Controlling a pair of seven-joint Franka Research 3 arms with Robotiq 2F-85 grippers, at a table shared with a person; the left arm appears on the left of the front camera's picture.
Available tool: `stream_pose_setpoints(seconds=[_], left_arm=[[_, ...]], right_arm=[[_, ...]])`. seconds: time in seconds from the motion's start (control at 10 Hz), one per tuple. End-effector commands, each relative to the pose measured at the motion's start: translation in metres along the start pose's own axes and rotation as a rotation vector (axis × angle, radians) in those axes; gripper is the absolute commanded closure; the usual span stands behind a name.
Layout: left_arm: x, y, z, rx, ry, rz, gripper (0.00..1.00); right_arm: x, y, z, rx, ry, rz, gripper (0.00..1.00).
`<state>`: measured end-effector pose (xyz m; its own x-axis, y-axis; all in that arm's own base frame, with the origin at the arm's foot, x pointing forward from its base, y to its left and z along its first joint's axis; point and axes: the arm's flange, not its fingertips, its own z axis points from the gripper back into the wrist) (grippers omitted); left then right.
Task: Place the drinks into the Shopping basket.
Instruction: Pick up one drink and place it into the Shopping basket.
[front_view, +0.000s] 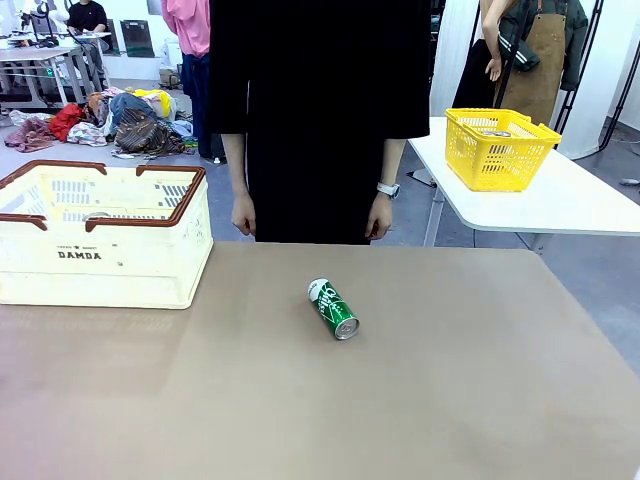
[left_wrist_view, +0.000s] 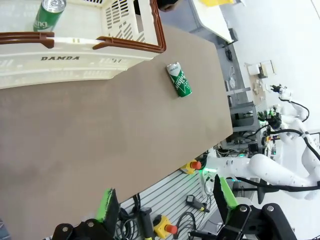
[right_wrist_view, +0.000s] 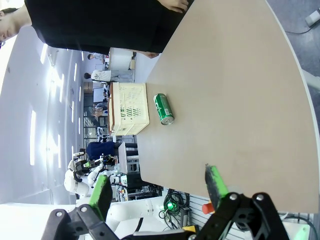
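Observation:
A green drink can (front_view: 333, 308) with white lettering lies on its side near the middle of the brown table; it also shows as the green can (left_wrist_view: 179, 79) and the green can (right_wrist_view: 163, 108). The cream Shopping basket (front_view: 100, 262) marked DAMDA stands at the table's left. Inside the basket (left_wrist_view: 75, 60) a second green can (left_wrist_view: 49, 14) stands upright. My left gripper (left_wrist_view: 165, 200) hangs open over the table's near edge, far from the lying can. My right gripper (right_wrist_view: 157, 187) is open too, off the table's edge, with nothing between its green pads.
A person in black (front_view: 315, 110) stands at the far side, hands (front_view: 378, 218) hanging at the table's edge. A yellow mesh basket (front_view: 497, 148) sits on a white table (front_view: 560, 200) at the back right. Bare brown tabletop (front_view: 400, 400) surrounds the lying can.

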<state>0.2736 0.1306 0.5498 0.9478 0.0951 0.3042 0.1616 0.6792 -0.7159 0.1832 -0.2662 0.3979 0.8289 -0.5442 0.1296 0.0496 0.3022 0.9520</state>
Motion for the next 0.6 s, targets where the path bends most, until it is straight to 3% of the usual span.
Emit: stream_pose_setpoints(seconds=[0.0,0.5], left_arm=[[-0.0021,0.0003,-0.0046,-0.022,-0.011,0.0,0.0],[-0.0021,0.0003,-0.0046,-0.022,-0.011,0.0,0.0]], right_arm=[[0.0017,0.0013,-0.0001,0.021,-0.011,0.024,0.0],[0.0017,0.0013,-0.0001,0.021,-0.011,0.024,0.0]])
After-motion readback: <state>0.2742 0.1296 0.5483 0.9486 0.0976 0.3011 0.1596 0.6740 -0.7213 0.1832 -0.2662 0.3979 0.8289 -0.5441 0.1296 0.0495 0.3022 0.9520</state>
